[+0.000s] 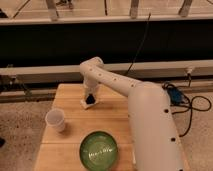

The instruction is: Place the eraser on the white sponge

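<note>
The white sponge (85, 103) lies on the wooden table (70, 125), toward the back; it shows on both sides of the gripper's tip. My gripper (90, 99) hangs straight down over it from the white arm (115, 85). A small black lump, the gripper's fingers, sits at its tip, on or just above the sponge. I cannot tell whether the eraser is held or resting.
A white paper cup (56, 120) stands at the table's left. A green bowl (99, 150) sits near the front edge. The arm's thick white body (150, 135) covers the table's right side. Cables and a blue object (175, 97) lie on the floor to the right.
</note>
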`<state>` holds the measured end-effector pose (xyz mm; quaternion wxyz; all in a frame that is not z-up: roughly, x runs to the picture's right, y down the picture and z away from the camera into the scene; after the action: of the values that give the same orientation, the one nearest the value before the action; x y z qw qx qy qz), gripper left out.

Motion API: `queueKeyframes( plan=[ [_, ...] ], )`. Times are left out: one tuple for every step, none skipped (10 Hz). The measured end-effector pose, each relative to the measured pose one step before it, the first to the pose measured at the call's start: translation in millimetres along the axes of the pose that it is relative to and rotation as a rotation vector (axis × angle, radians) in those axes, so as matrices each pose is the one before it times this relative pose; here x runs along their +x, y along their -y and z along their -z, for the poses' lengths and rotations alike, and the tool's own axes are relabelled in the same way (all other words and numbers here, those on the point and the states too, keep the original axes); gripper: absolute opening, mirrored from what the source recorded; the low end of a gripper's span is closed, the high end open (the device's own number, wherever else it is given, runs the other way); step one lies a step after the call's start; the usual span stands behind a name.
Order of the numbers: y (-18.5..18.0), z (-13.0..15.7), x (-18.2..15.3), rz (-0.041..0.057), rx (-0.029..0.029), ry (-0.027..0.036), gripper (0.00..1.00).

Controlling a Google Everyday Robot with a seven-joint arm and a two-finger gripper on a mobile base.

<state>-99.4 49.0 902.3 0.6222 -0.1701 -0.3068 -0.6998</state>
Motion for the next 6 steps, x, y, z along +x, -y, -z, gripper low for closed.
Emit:
queueKeyframes(
  plan=[
    [2.7,-1.09,-1.31,0.00928,0.00403,-0.00118,0.39],
    [3.13,-2.14,-1.43,0.00975,0.00136,-0.0016,0.49],
    [0.41,-0.87,-0.12,0.00545,-0.0012,-0.00649,0.6],
    [-0.71,-0.87,-0.47,0.00254,-0.00046,-0.00395,0.69],
    [0.38,-0.46,0.31,0.00573,-0.0025,-0.00776,0.77],
    [-0.54,0.92,1.89,0.00116,-0.00199,-0.01242,0.8]
  ],
)
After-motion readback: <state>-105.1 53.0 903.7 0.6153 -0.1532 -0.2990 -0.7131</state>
